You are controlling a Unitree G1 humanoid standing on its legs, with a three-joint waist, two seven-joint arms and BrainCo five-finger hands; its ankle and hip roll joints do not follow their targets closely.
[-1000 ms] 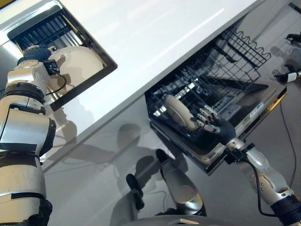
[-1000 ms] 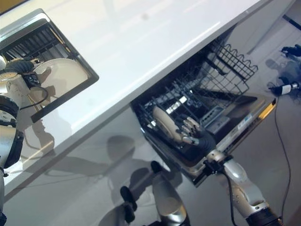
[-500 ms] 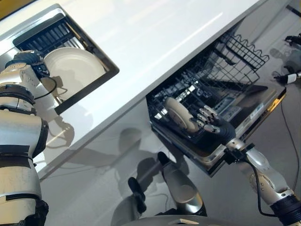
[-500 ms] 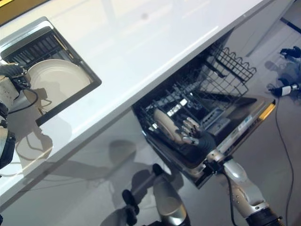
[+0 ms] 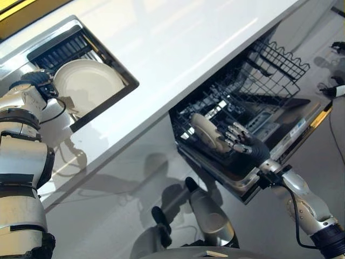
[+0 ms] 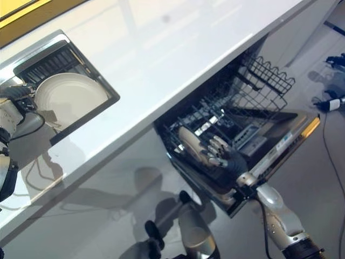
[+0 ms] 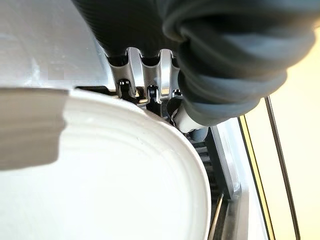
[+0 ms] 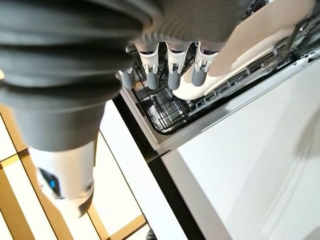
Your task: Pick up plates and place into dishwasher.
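A large white plate (image 5: 91,86) lies in the sink (image 5: 116,67) at the upper left. My left hand (image 5: 33,86) is at that plate's left rim; in the left wrist view the plate (image 7: 125,190) fills the lower left, below the hand (image 7: 145,75). A second white plate (image 5: 205,131) stands on edge in the dishwasher's lower rack (image 5: 280,59). My right hand (image 5: 245,145) is open, with straight fingers (image 8: 170,65) resting against the face of this plate (image 8: 250,45).
A white counter (image 5: 178,38) runs between the sink and the dishwasher. The dishwasher door (image 5: 304,121) is folded down below the pulled-out wire rack. A dark ribbed drainer (image 5: 59,48) lies at the back of the sink.
The camera has shifted slightly. My left hand has moved a little at the sink plate's left rim. The right hand stays on the racked plate.
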